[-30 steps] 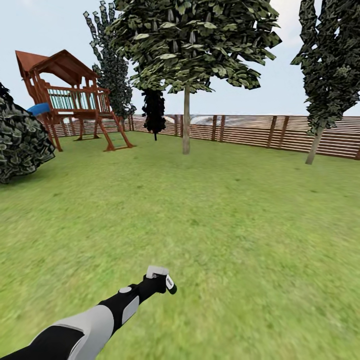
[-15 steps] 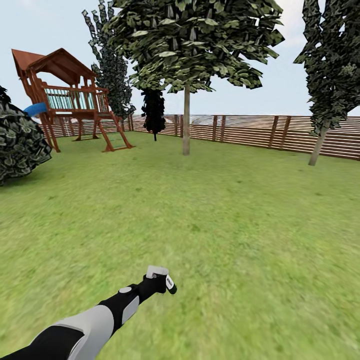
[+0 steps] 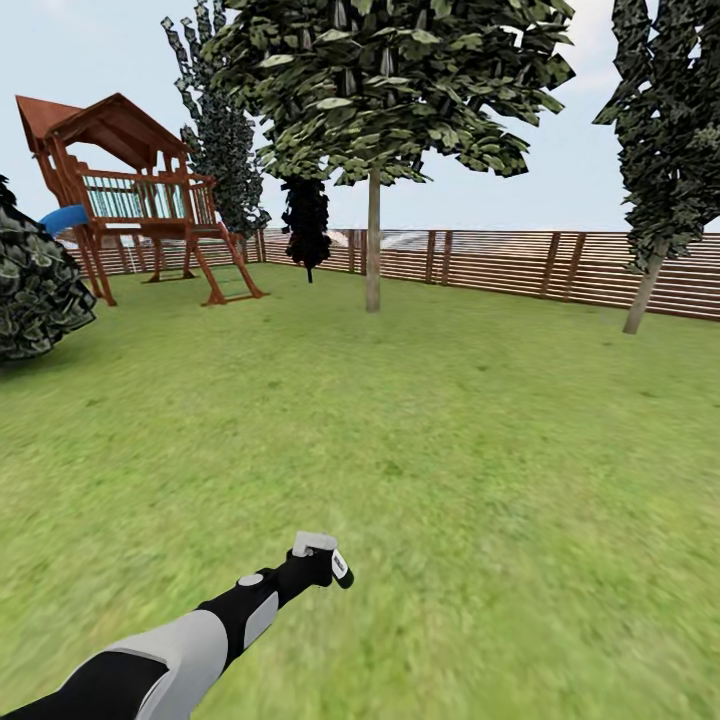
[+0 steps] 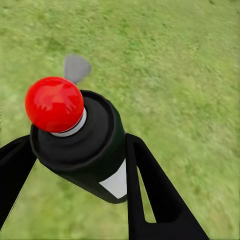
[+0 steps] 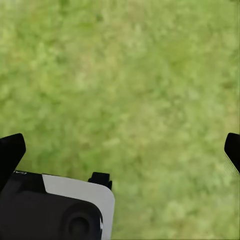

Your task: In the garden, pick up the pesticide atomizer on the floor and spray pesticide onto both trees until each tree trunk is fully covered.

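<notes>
My left gripper (image 3: 322, 562) is shut on the pesticide atomizer (image 3: 338, 568), held low over the garden lawn (image 3: 430, 430). In the left wrist view the atomizer (image 4: 85, 145) is a dark bottle with a white label and a red ball on top, clamped between the two black fingers (image 4: 150, 190) of the left gripper (image 4: 77, 145). A tree with a wide canopy stands far ahead, its tree trunk (image 3: 373, 245) straight and bare. My right gripper (image 5: 122, 150) hangs open over grass, nothing between its fingers. The floor and the pesticide are in view.
A brown slat fence (image 3: 520, 262) closes the lawn's far side. A wooden play tower (image 3: 140, 195) stands at the back left, a dark leafy bush (image 3: 35, 280) at the left edge. A narrow dark tree (image 3: 665, 150) with a leaning stem rises at the right.
The whole head view has shifted: the play tower and bush slid left and the wide tree looks slightly nearer, so the camera moved. The left arm holds the same pose with the atomizer.
</notes>
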